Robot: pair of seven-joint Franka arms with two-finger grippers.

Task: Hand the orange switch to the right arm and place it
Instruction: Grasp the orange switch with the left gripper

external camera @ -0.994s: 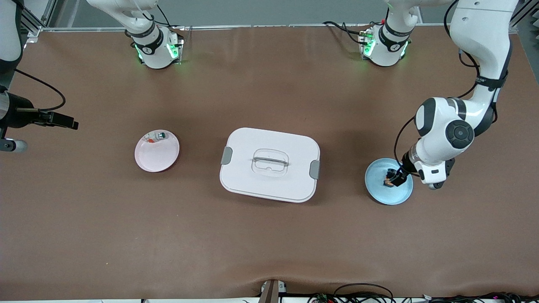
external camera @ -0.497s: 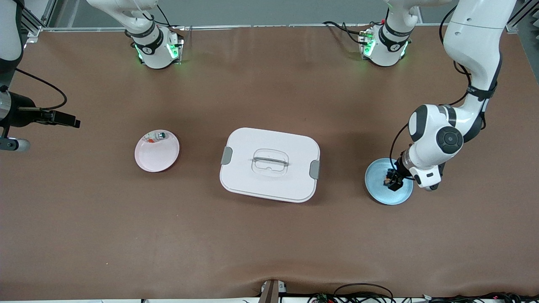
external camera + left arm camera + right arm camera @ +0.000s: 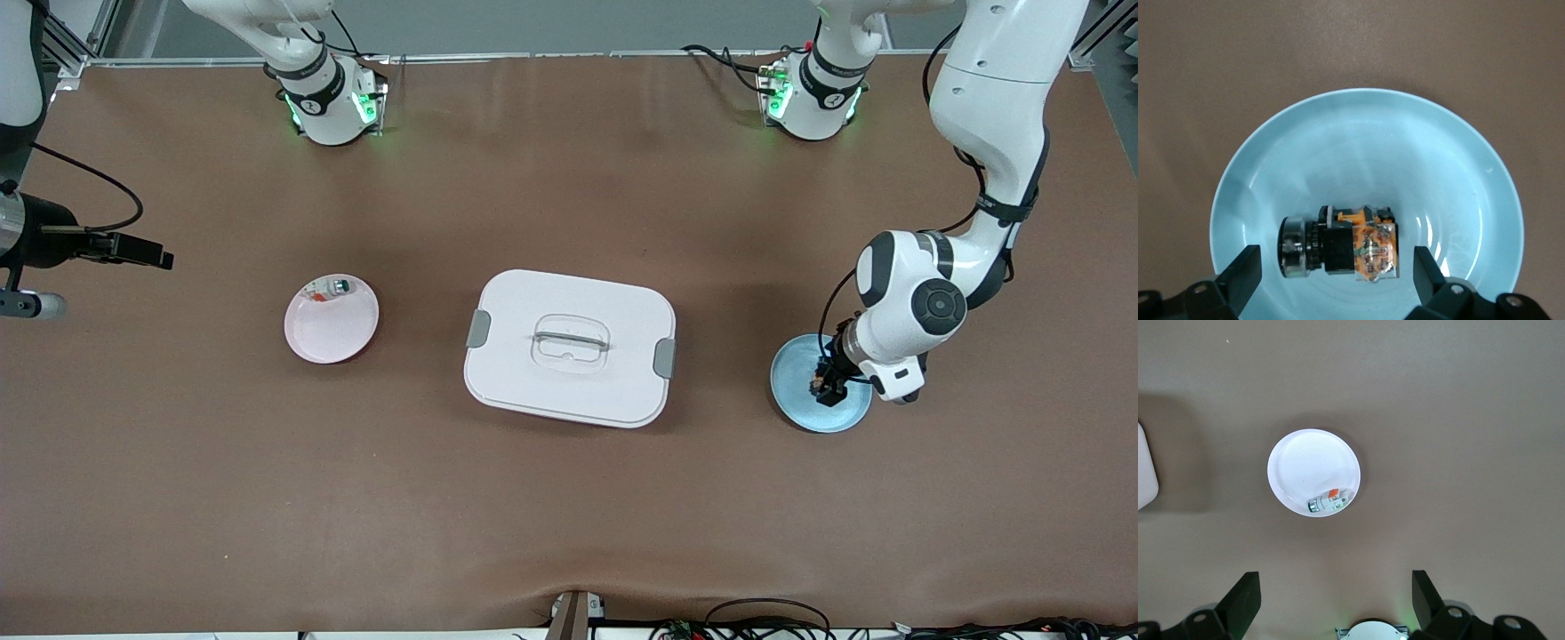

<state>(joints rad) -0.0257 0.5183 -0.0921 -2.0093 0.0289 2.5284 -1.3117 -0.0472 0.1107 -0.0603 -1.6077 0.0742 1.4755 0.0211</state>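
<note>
Where left gripper [image 3: 1331, 277] spreads wide, orange switch [image 3: 1338, 241] black-bodied, silver-ringed, right gripper [image 3: 1331, 600] spread

No legible text, label, brand, number or sign found in any view. Dark bands on the arm bases at the top of the front view carry markings too small to read.

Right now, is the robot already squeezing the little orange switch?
No, the left gripper is open, its fingers standing apart on either side of the orange switch lying in the blue bowl.
</note>
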